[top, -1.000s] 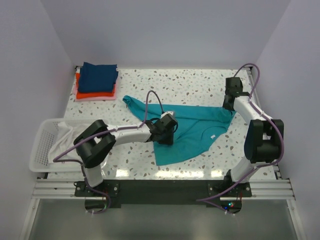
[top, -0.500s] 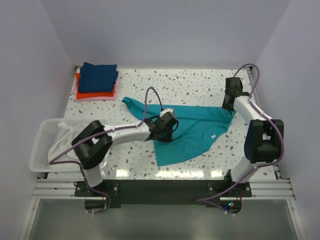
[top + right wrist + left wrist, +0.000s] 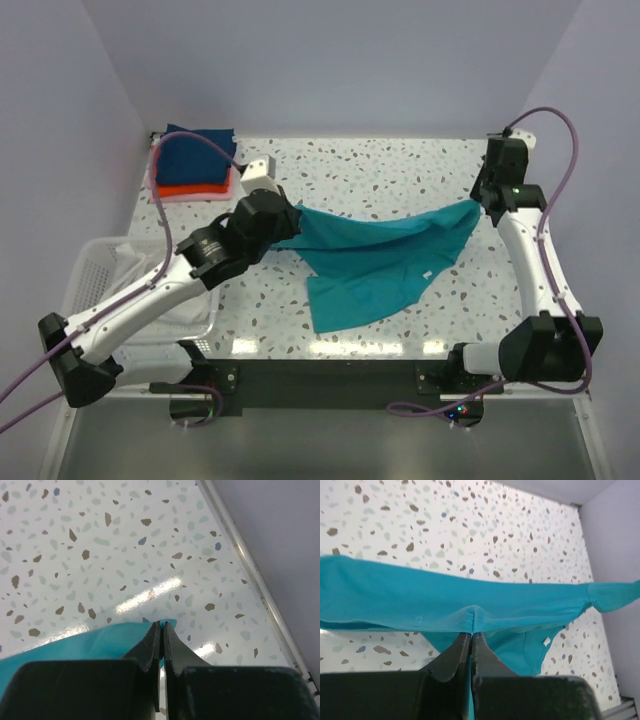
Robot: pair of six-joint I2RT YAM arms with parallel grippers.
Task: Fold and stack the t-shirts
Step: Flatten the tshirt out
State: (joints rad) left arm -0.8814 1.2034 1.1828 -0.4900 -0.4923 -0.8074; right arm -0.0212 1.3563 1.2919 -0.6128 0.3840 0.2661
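The teal t-shirt (image 3: 385,255) hangs stretched between my two grippers above the middle of the table, its lower part draped on the tabletop. My left gripper (image 3: 285,215) is shut on its left top edge; in the left wrist view (image 3: 471,632) the cloth (image 3: 420,600) bunches at the fingertips. My right gripper (image 3: 478,205) is shut on its right corner, seen as a teal tip (image 3: 100,642) at the jaws (image 3: 162,624). Folded t-shirts, navy blue (image 3: 195,155) on orange-red (image 3: 190,189) on pink (image 3: 165,194), are stacked at the back left.
A white slatted basket (image 3: 85,275) with pale cloth inside stands at the left edge, partly under my left arm. The table's raised rim (image 3: 250,565) runs close to my right gripper.
Both arms have risen and spread apart, lifting the teal t-shirt's upper edge off the table. The left gripper moved back and left; the right gripper moved back and right.
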